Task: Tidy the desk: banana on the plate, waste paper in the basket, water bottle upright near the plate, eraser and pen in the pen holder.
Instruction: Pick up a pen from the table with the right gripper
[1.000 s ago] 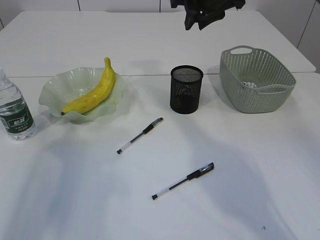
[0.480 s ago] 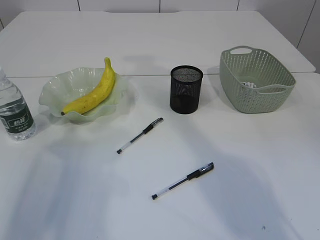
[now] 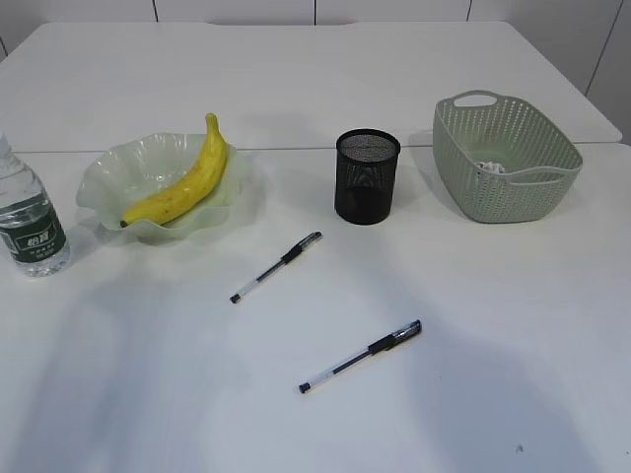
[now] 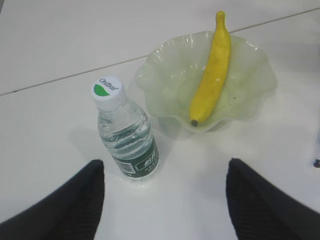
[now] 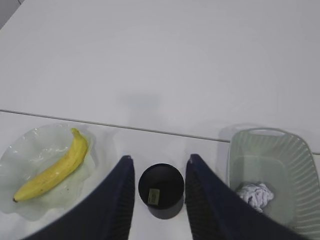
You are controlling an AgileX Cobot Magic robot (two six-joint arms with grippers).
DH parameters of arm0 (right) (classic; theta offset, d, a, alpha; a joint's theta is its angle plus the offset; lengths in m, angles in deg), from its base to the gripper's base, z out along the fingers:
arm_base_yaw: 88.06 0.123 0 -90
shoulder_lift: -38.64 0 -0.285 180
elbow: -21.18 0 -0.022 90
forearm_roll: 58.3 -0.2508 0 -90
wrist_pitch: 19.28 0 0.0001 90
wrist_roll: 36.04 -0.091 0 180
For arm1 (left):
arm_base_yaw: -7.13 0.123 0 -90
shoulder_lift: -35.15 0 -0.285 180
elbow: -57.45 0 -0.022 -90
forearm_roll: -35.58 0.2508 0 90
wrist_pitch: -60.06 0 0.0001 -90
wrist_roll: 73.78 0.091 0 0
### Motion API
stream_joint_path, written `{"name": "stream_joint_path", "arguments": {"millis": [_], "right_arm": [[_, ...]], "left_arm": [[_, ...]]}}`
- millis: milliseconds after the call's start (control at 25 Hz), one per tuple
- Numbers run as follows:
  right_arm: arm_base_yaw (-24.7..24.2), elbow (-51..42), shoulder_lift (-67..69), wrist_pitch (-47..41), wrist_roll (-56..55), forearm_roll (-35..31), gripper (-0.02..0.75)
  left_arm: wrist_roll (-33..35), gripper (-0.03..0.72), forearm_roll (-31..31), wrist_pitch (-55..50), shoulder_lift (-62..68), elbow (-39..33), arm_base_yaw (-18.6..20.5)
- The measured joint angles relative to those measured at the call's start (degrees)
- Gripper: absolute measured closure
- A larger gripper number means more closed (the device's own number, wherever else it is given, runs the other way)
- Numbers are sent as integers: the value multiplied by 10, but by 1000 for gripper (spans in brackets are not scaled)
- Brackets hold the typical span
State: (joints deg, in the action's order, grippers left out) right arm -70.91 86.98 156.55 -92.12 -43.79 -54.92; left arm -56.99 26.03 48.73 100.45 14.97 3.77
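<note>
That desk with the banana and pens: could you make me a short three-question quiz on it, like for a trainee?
1. True or false: the banana lies on the plate.
2. How many pens lie loose on the table? A) one B) two C) three
3. What is inside the basket?

Key
1. True.
2. B: one pen nearer the pen holder, another pen nearer the camera.
3. Crumpled waste paper.

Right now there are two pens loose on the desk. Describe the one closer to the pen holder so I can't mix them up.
Start at the black mesh pen holder in the middle of the desk. Just in front of it and slightly left, toward the banana plate, lies the nearer pen. The other pen lies farther forward, toward the camera.
</note>
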Motion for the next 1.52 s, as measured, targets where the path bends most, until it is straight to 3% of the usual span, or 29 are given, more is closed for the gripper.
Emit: {"name": "stream_joint_path", "arguments": {"millis": [400, 800, 1520], "right_arm": [[0, -154, -113, 0, 0, 40, 482], [0, -243, -168, -1, 0, 43, 482], [0, -483, -239, 3, -48, -18, 482]], "left_arm": [[0, 151, 0, 0, 0, 0, 0], [0, 151, 0, 0, 0, 0, 0], [0, 151, -5, -45, 0, 0, 0]]}}
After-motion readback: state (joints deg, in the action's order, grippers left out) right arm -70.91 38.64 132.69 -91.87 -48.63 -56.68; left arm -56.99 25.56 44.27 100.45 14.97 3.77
